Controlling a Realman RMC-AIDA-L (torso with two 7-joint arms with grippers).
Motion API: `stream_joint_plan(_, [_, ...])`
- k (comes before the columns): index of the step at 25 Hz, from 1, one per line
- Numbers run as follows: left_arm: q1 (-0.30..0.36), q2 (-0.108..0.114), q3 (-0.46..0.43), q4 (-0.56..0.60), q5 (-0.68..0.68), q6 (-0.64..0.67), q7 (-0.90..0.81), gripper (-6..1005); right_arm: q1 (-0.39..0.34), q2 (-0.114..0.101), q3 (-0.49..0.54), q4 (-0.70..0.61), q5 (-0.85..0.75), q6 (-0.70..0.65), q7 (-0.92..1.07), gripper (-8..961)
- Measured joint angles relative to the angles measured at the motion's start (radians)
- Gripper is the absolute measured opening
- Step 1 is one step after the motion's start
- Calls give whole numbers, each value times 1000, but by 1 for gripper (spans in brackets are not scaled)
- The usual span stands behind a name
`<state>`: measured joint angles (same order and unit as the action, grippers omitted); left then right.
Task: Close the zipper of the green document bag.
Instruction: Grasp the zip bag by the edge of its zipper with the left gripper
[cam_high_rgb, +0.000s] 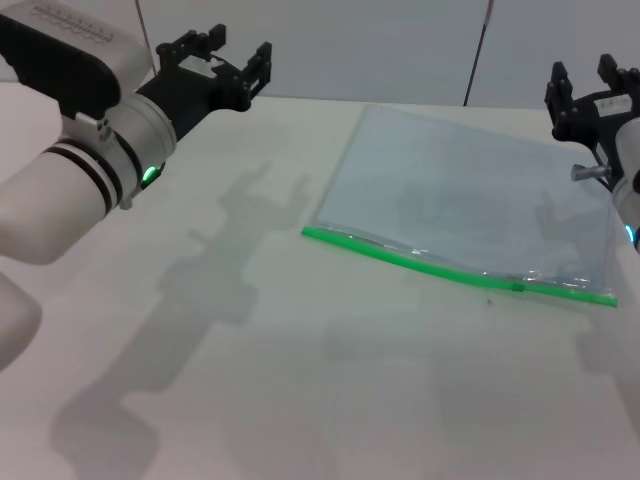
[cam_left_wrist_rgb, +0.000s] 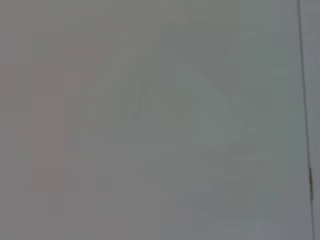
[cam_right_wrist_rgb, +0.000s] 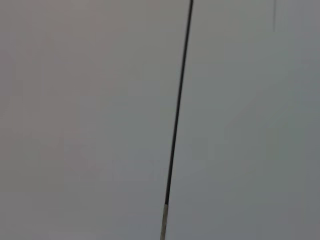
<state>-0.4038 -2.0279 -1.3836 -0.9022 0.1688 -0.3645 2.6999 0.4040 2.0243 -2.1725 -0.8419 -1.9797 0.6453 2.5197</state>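
Two grippers hang above the white table (cam_high_rgb: 300, 380), both holding nothing. The left gripper (cam_high_rgb: 232, 60), at the far left, has its fingers spread apart and stands well apart from the green document bag (cam_high_rgb: 470, 200). The right gripper (cam_high_rgb: 590, 85), fingers also apart, hovers by the bag's far right corner. The bag lies flat at right, its zipper (cam_high_rgb: 450, 268) along the near edge; the slider (cam_high_rgb: 518, 287) sits toward its right end.
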Motion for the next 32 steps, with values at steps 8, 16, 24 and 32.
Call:
stream_joint_plan(8, [-18,-4,9,65,-7,-4,-1,590,11,-4,-3,7,34,-33,-7,506])
stream_joint_plan(16, [-32,-5,7,88,-11,2,-22,585,18,-7,2,11,26,-71,-10,505])
stream_joint_plan(24, [-37,-4,7,111,-11,15,-35,584,5,-28,7,-20,-61,-213,-13,505])
stream_joint_plan(32, [-31,-1,0,102,-11,70,-37,584,-143,-152,9,-278,-237,-455,-14,504])
